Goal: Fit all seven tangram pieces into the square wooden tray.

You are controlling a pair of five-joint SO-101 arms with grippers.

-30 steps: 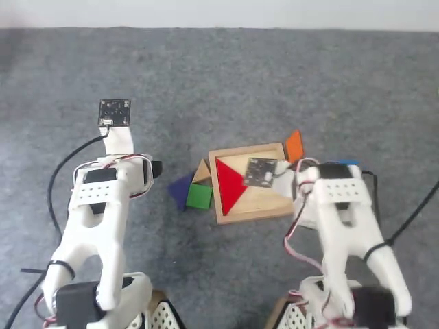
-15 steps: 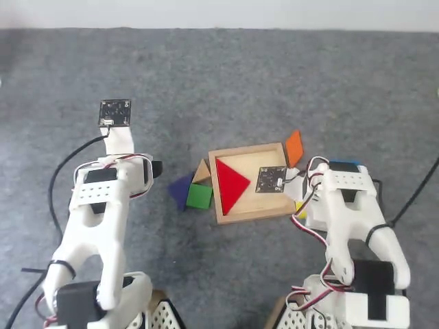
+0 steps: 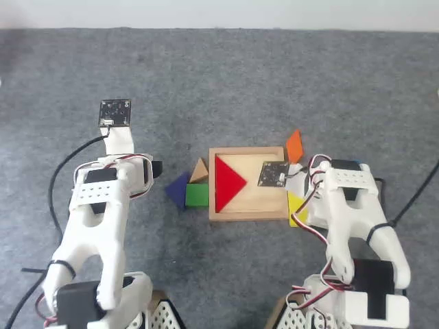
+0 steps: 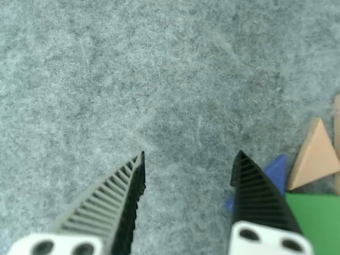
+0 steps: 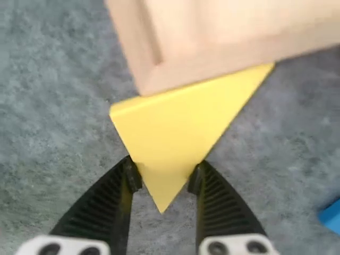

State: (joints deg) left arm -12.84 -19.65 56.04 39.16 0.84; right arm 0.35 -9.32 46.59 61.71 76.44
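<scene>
1. The right gripper (image 5: 162, 178) is pinching the yellow triangle (image 5: 180, 125) by 1 pointed corner. Its 2 fingers are closed to a narrow gap against the slanting edges.
2. The yellow triangle is sitting outside the tray (image 3: 247, 216), touching the outer wall at the near right corner. I cannot tell whether it is resting on the carpet (image 4: 106, 64) or being lifted off it.
3. The red triangle (image 3: 228, 181) is lying inside the tray against the left wall, and bare wood is showing across the remaining floor.
4. The left gripper (image 4: 188, 159) is hanging wide open over the carpet and holding nothing. It is near the blue piece (image 4: 276, 170), the tan triangle (image 4: 316, 156) and the green piece (image 4: 316, 218), which are lying just left of the tray.
5. The orange piece (image 3: 294, 145) is lying just beyond the tray's far right corner.
6. The yellow triangle is looking thin, stiff, light and smooth-painted, so it is probably needing little force. A tapering tip is likely inviting it to twist or slip out. Holding it farther in from the tip, where the fingers are spanning more wood, is looking safer.
</scene>
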